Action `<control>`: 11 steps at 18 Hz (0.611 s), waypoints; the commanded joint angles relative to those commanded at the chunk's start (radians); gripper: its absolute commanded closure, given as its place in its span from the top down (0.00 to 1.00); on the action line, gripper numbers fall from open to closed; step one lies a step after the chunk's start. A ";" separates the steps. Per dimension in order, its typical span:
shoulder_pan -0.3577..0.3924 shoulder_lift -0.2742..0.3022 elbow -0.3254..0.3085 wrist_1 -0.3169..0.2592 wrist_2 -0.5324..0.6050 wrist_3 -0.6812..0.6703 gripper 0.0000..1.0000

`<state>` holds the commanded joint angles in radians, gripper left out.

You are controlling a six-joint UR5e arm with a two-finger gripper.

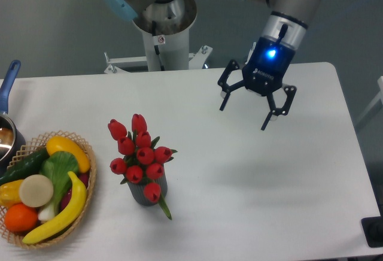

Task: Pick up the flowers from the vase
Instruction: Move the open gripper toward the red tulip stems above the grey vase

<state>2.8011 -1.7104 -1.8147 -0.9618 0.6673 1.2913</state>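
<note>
A bunch of red tulip flowers [139,154] with green leaves stands in a small dark grey ribbed vase [145,191] on the white table, left of centre. One bud droops over the vase's front. My gripper [243,117] hangs open above the table, well to the right of the flowers and higher up, with nothing between its black fingers [266,120]. A blue light glows on its body.
A wicker basket [84,186] of fruit and vegetables sits at the table's left front. A metal pot with a blue handle [8,85] is at the far left edge. The arm's base column [161,33] stands behind the table.
</note>
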 joint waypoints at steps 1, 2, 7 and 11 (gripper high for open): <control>0.000 -0.002 -0.005 -0.002 -0.002 0.031 1.00; -0.002 -0.003 -0.008 -0.003 -0.005 0.066 1.00; -0.061 -0.023 -0.024 -0.003 -0.035 0.101 1.00; -0.072 -0.040 -0.038 -0.002 -0.109 0.117 1.00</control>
<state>2.7290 -1.7503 -1.8530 -0.9633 0.5584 1.4082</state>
